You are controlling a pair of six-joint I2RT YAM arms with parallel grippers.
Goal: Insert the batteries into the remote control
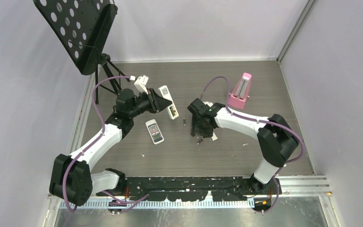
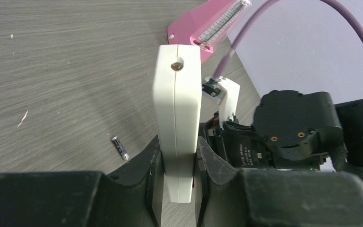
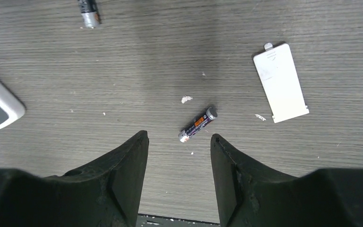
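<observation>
1. The remote control is pinched between the left fingers, which press on its two flat sides. In the top view its back faces up. It has a sticker on it and an open slot at the end nearer the arms' bases.
2. The left gripper holds the remote control around its middle. Both ends stick out past the fingers.
3. The first battery lies flat on the bench, near the remote control's open end, on the side toward the right arm.
4. The second battery lies farther from the remote control, past the first battery. It is on the bench right in front of the gap between the right fingers.
5. The right gripper has its fingers spread apart. They hold nothing.
6. A flat white lid lies just past the second battery, even farther from the remote control.
7. Another white remote lies flat near the remote control, on the side toward the arms' bases.
8. A pink metronome stands well apart from the remote control, beyond the right arm.
9. A black music stand is well apart from it on the other side, in the back corner.
</observation>
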